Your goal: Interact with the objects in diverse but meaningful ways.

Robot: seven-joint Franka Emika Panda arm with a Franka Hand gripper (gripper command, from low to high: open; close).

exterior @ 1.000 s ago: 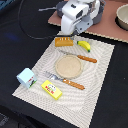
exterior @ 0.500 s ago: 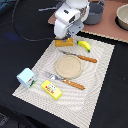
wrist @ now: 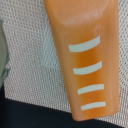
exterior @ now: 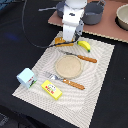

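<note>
Gripper [exterior: 66,39] sits right over the bread loaf [wrist: 86,57], which lies on the mat [exterior: 100,65] at its far edge, approx 11 o'clock from the plate [exterior: 68,66], banana [exterior: 85,45] just beside. Loaf's long axis runs lengthwise under the wrist cam. Gripper open, holding nothing.

A golden-orange bread loaf [wrist: 85,60] with pale cream score stripes lies on a beige woven placemat [exterior: 100,75], alongside a yellow banana [exterior: 85,45], a yellow box [exterior: 51,89] with red label, and a tan plate [exterior: 68,66].
</note>
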